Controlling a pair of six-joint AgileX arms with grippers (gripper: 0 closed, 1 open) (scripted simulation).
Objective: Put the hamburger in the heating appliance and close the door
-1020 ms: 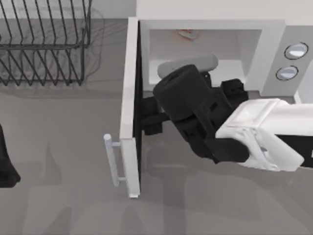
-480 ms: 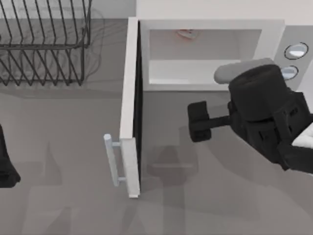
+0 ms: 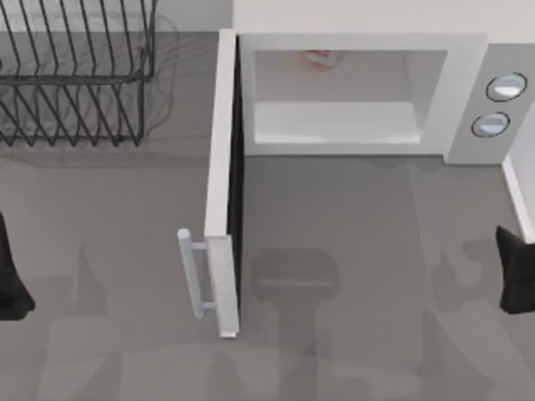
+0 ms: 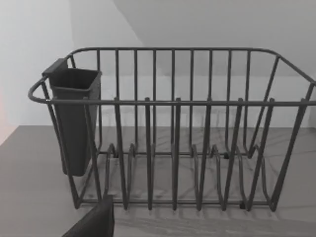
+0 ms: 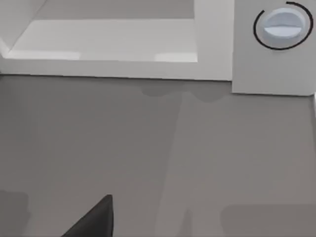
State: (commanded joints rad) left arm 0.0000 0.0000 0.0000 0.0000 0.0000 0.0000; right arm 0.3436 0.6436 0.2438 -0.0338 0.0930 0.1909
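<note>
Both end effectors sit at the margins of the top view: the right end effector point(image 3: 517, 271) shows as a dark shape at the bench's right edge, well apart from the microwave, and the left end effector point(image 3: 10, 280) as a dark shape at the left edge; whether either set of fingers is apart or together cannot be told. The hamburger point(image 3: 320, 58) lies deep inside the microwave point(image 3: 464, 83), a small pinkish lump near the cavity's back wall, so the placing appears done and closing is the step left. The door point(image 3: 221, 167) stands fully open, jutting from the cavity's left side toward the viewer, its bar handle point(image 3: 191, 271) on the outer face. To do this well, an arm would likely push on the door's outer face near the free end by the handle, sweeping it in an arc toward the cavity, and avoid pressing near the hinge. The grey bench point(image 3: 351, 334) in front is bare; a dark wire dish rack point(image 3: 75, 75) stands at the far left, with a dark cup-like holder point(image 4: 74, 118) hung on its end.
</note>
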